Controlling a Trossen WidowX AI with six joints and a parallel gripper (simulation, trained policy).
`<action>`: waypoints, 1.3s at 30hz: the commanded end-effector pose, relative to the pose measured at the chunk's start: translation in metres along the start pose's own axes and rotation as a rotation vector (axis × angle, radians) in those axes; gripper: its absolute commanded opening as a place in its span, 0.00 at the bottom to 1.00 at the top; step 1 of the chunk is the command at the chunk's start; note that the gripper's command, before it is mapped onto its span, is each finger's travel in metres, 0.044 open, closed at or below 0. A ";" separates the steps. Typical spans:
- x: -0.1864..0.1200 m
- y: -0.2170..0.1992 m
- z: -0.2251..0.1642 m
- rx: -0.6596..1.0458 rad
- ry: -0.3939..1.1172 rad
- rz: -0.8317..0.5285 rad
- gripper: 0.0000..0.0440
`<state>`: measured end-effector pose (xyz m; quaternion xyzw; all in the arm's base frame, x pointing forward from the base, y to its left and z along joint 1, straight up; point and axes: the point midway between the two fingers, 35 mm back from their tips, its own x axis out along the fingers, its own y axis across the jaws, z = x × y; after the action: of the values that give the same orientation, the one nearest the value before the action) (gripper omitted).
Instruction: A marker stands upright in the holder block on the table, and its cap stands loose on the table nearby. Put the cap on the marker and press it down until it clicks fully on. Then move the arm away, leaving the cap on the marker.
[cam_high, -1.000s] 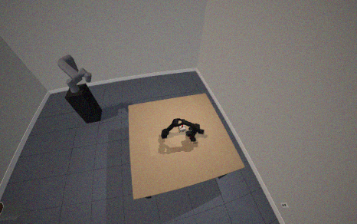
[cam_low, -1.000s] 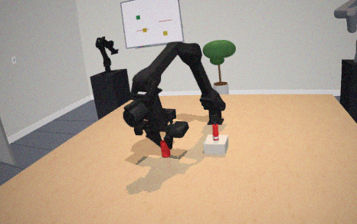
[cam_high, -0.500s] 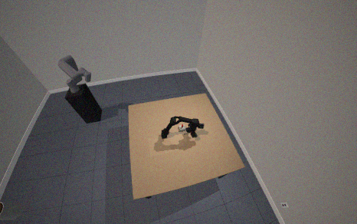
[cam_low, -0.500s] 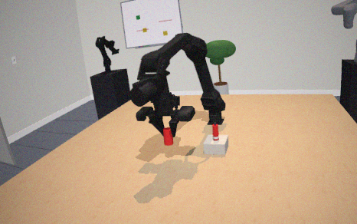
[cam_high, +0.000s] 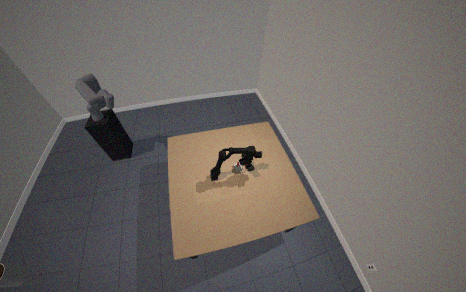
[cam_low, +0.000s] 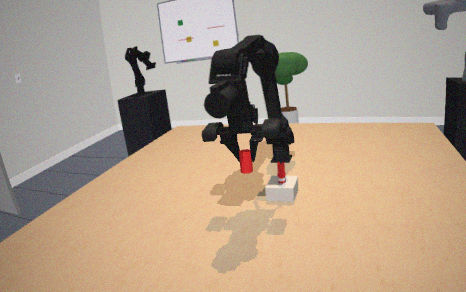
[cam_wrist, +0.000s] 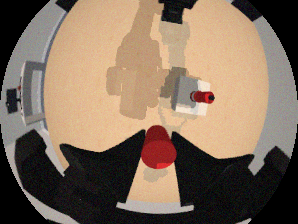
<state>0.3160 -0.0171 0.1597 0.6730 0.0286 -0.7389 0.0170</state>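
Note:
The red cap is held off the table between the two black fingers, close to upright in the exterior view. My gripper is shut on it. The red marker stands upright in the pale holder block, its dark tip to the right in the wrist view. The cap is beside the block, to its left in the exterior view, and apart from the marker. In the top view the block is small, and cap and marker cannot be told apart there.
The wooden table bears the arm. The arm's black base stands close behind the holder block. Shadows of the arm fall on the table. A whiteboard, a plant and other arms on black pedestals stand beyond the table.

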 end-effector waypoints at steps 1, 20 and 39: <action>-0.005 -0.014 0.007 -0.011 -0.008 -0.005 0.10; -0.016 -0.070 0.043 -0.101 -0.021 0.004 0.00; 0.006 -0.076 0.056 -0.135 -0.059 0.013 0.00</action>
<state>0.2561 0.0548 0.1658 0.6512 0.0746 -0.7521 0.0685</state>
